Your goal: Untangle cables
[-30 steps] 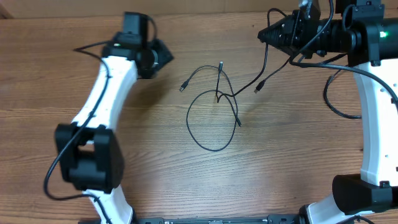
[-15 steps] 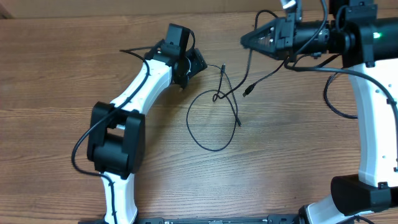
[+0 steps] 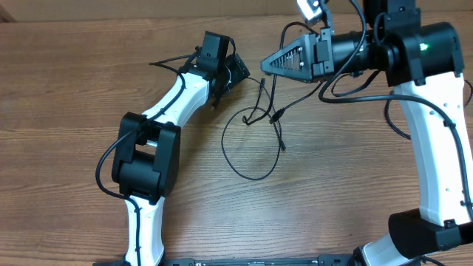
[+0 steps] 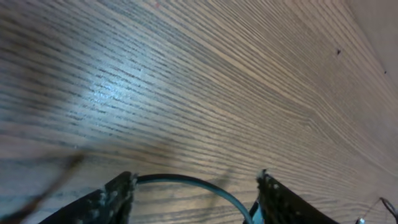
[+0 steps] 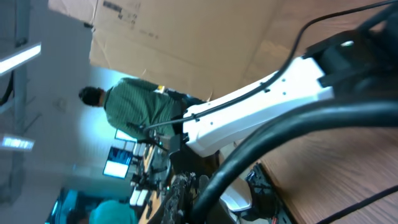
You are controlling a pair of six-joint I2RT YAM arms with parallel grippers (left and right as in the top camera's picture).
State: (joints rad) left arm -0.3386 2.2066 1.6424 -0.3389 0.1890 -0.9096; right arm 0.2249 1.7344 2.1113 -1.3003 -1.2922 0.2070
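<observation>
Toward twelve o'clock on the wooden tabletop (image 3: 74,89), left gripper (image 3: 238,72) spread and empty, right gripper (image 3: 266,64) at one o'clock pinching the thin black silver-tipped cables (image 3: 225,142), their loop lying centre.

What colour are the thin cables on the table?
Black. The cables show best in the overhead view.

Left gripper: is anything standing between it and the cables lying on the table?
Nothing visible does. The left gripper is open, and the nearest strand of the cables already runs between its fingers. The right gripper, closed on one strand, is on their far side.
</observation>
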